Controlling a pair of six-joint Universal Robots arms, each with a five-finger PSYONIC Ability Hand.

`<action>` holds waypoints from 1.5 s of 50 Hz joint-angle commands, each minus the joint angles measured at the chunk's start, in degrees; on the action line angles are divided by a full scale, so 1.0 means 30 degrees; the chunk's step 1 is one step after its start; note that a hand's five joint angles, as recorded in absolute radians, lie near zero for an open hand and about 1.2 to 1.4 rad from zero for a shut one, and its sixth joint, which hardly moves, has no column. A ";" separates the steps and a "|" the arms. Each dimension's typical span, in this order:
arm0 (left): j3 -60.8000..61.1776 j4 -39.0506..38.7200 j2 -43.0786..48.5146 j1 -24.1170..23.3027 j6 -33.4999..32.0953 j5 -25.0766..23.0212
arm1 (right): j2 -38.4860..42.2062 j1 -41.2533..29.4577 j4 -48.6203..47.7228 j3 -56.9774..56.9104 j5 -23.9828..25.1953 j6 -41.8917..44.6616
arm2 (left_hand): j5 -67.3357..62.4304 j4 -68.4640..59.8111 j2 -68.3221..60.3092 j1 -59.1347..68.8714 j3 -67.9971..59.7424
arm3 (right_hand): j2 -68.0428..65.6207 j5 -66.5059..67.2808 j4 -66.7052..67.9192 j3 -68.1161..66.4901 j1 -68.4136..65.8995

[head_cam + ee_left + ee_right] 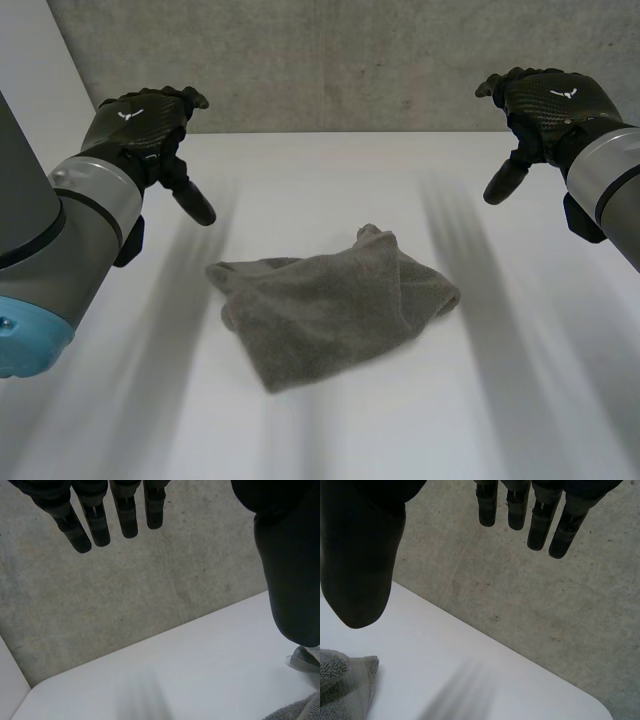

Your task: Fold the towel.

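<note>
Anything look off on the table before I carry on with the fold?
Yes: the grey terry towel lies rumpled and askew on the white table, one corner bunched up at its far side, layers lapped unevenly. Nothing spilled or damaged. The left hand and right hand hover open, clear of it.

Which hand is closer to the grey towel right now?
Left, slightly. The left hand hovers open just beyond the left corner of the towel; the right hand hovers open farther off its right end. Neither touches it.
</note>
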State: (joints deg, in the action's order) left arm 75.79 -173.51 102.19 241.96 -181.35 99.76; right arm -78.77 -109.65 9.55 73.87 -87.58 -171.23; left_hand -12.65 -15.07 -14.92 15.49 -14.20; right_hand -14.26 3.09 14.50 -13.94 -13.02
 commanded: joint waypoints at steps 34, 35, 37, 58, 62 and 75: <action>0.0694 -0.0466 0.6948 0.2139 -0.0721 -0.3982 | 0.9842 -0.2033 0.2789 -0.6192 0.3997 0.2292 | 0.3024 0.0499 0.0447 -0.0638 0.0208 | 0.0999 -0.0610 -0.1079 0.0893 0.0588; 0.0694 -0.0466 0.6952 0.2139 -0.0721 -0.3987 | 1.0545 -0.2237 0.3082 -0.6544 0.4171 0.2321 | 0.3023 0.0499 0.0447 -0.0637 0.0207 | 0.0554 -0.0166 -0.0635 0.0449 0.0143; 0.0928 -0.0291 0.7214 0.2081 -0.0721 -0.4892 | 1.1045 -0.2355 0.3346 -0.6750 0.4202 0.2321 | 0.2912 0.0387 0.0335 -0.0526 0.0096 | -0.0117 0.0505 0.0036 -0.0222 -0.0527; -0.5740 -0.0931 0.5143 0.1144 -0.0781 -0.4519 | 0.7632 -0.2474 -0.5587 -0.7931 0.4205 0.2291 | -1.9117 -2.1642 -2.1694 2.1503 -2.1933 | -2.1915 2.2303 2.1834 -2.2020 -2.2325; -0.6952 -0.2868 0.3700 0.1055 -0.0633 -0.3108 | 0.5074 -0.2357 -1.2237 -0.4906 0.3294 0.2409 | -1.9117 -2.1642 -2.1694 2.1503 -2.1933 | -2.1915 2.2303 2.1834 -2.2020 -2.2325; 0.0973 -0.7438 0.0419 -0.0322 -0.1072 -0.2112 | 0.1822 -0.2474 -1.2391 0.1300 0.3353 0.3109 | -1.9117 -2.1642 -2.1694 2.1503 -2.1933 | -2.1915 2.2303 2.1834 -2.2020 -2.2325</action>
State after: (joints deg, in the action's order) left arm 63.48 -194.29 105.14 242.29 -184.11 94.82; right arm -73.25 -116.74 -35.33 72.16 -78.20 -163.80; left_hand -82.87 -86.46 -83.34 80.35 -88.31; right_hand -73.93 66.35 76.26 -76.61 -76.56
